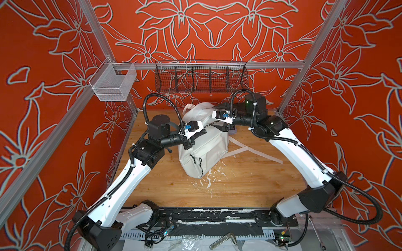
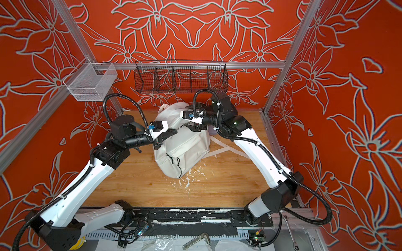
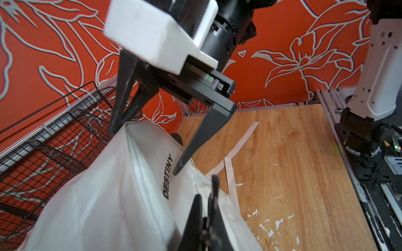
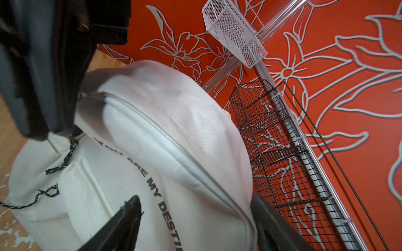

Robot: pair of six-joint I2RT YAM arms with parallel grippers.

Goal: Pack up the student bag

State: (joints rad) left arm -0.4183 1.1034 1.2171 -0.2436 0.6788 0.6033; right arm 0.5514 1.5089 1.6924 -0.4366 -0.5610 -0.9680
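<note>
Black wire basket [image 1: 201, 79], white mesh bin [image 1: 113, 83], wooden tabletop [image 1: 239, 184], red floral walls [image 1: 217, 28]

The student bag [image 1: 204, 150], a large white fabric backpack printed "YOU ARE MY DESTINY" in black, sits front side up on the desk [image 1: 250, 187]. It is in the middle toward the far edge, with its base pointing at the near edge and its top end raised. The main zipper is closed along the stretch that shows; black zipper cords [image 4: 66, 159] hang over the front pocket, and long white straps [image 1: 261, 153] trail flat toward the right edge.
</note>
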